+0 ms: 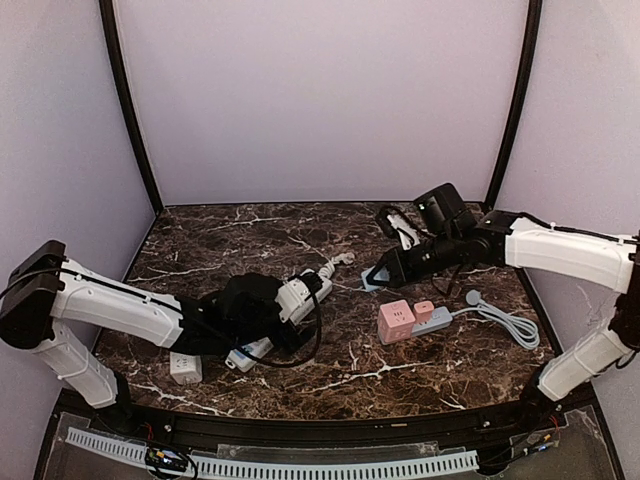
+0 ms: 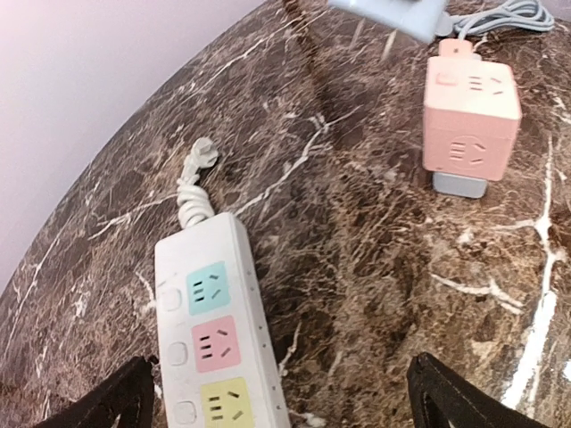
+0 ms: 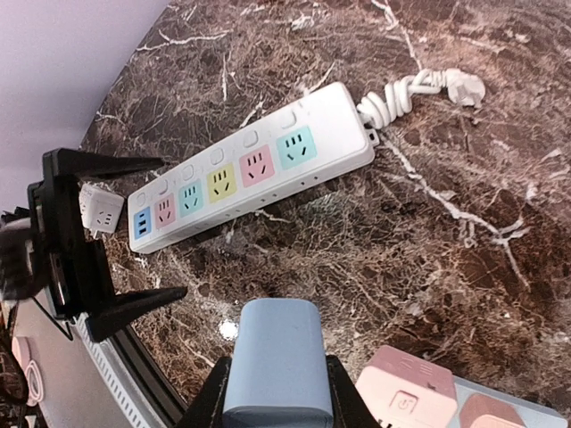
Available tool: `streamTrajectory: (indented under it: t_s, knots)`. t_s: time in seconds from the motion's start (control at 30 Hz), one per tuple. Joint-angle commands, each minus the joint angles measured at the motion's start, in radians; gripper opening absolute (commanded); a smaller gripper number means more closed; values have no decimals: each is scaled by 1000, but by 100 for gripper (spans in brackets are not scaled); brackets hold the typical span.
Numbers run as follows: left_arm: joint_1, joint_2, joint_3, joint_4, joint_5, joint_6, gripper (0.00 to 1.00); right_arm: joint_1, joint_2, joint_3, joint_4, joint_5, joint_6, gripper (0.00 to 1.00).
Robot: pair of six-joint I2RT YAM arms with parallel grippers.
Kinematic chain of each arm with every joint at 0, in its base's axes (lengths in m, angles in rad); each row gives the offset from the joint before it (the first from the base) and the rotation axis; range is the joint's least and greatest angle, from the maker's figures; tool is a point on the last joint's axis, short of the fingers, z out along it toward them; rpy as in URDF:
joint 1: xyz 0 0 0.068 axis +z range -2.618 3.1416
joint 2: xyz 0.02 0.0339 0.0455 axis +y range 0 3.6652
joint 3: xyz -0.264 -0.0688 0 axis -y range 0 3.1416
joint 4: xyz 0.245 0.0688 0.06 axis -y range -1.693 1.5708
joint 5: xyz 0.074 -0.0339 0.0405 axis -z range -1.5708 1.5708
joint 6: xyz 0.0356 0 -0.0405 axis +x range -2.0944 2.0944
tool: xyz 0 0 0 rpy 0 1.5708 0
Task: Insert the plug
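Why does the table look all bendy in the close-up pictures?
Left wrist view: the wide lens curves the table edge; right wrist view: same curve, and the blue plug close to the lens looks soft; top view: hardly bent, evenly lit.

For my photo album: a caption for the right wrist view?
The right pincer grips a blue plug, facing a white power strip.

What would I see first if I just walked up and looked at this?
Probably the long white power strip with its bright coloured sockets, lying in the middle of the dark marble table, with the left gripper wide open above it. Next, the right gripper pinching a light blue plug block, close to a pink cube socket.
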Motion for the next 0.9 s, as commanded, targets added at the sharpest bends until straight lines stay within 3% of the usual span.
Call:
streamTrajectory:
  t_s: [0.0, 0.3, 0.57, 0.87]
  knots:
    - [95, -4, 108, -330, 59, -82, 99, 0, -72, -42, 34, 125, -58, 0]
    - [247, 140, 316, -605, 242, -145, 99, -4, -168, -101, 45, 146, -101, 0]
    - [277, 300, 450, -683, 296, -162, 99, -9, -195, -119, 57, 138, -120, 0]
    - [323, 379, 488, -710, 302, -188, 99, -11, -199, -129, 66, 116, -121, 0]
